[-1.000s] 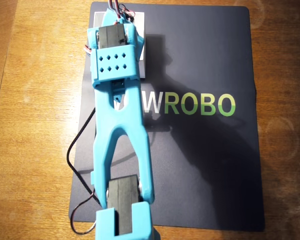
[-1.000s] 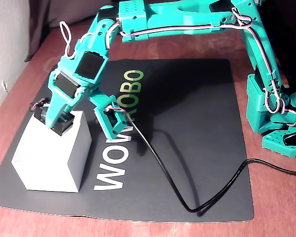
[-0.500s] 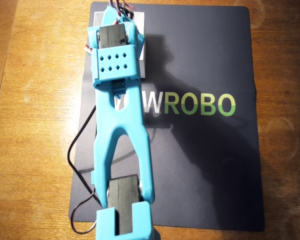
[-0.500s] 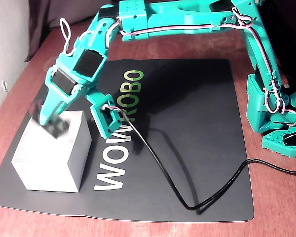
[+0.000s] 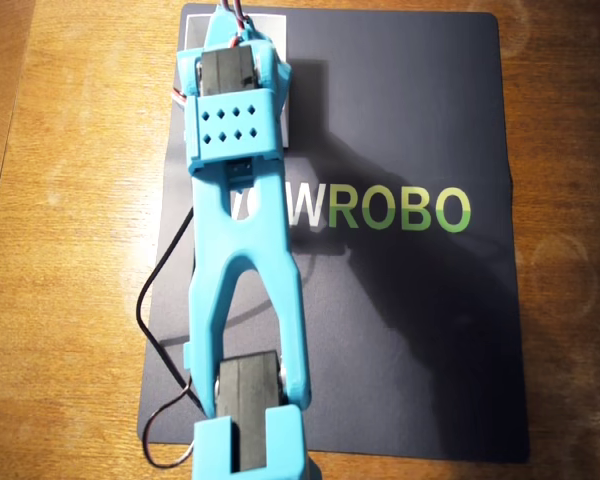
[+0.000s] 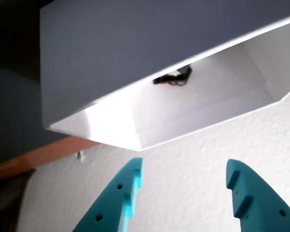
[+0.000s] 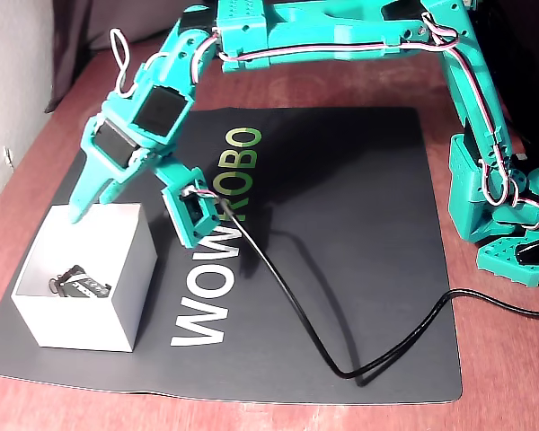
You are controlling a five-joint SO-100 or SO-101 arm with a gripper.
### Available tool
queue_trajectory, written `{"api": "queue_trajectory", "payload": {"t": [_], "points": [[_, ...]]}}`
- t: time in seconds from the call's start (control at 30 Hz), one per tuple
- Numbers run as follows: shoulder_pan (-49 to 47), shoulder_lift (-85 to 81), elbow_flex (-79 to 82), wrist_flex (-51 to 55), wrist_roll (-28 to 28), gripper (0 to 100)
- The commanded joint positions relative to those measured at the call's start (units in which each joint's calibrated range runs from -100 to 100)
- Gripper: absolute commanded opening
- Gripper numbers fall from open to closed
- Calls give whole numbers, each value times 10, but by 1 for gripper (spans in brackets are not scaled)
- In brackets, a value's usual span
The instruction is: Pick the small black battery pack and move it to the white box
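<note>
The small black battery pack (image 7: 79, 284) lies on the floor of the white box (image 7: 126, 301), toward its near-left side in the fixed view — in the wrist view only a dark bit of it (image 6: 174, 77) with thin wires shows past the box wall (image 6: 135, 53). The gripper (image 7: 92, 199) hangs just above the box's far rim, jaws spread apart and holding nothing (image 6: 183, 181). The box sits at the near-left corner of the black mat (image 7: 341, 233) in the fixed view, and a black cable (image 7: 287, 305) trails across the mat to the right.
</note>
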Motion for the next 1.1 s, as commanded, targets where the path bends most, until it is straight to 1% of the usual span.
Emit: {"api": "queue_trajectory", "payload": {"t": [0.0, 0.03, 0.07, 0.2, 0.27, 0.4, 0.5, 0.73, 0.83, 0.9, 0.97, 1.07], "points": [[36, -17, -30, 1, 0, 20], [48, -22, -32, 13, -9, 20], [59, -32, -29, 22, -30, 20], [119, -69, -25, 60, -141, 20], [141, -83, -24, 89, -186, 20], [147, -125, 7, 141, -237, 19], [147, -189, 88, 135, -258, 19], [147, -348, 313, 133, -288, 19], [147, -417, 414, 102, -294, 19], [147, -466, 482, 75, -292, 14], [147, -516, 548, 50, -286, 6], [147, -587, 639, 36, -274, 1]]}}
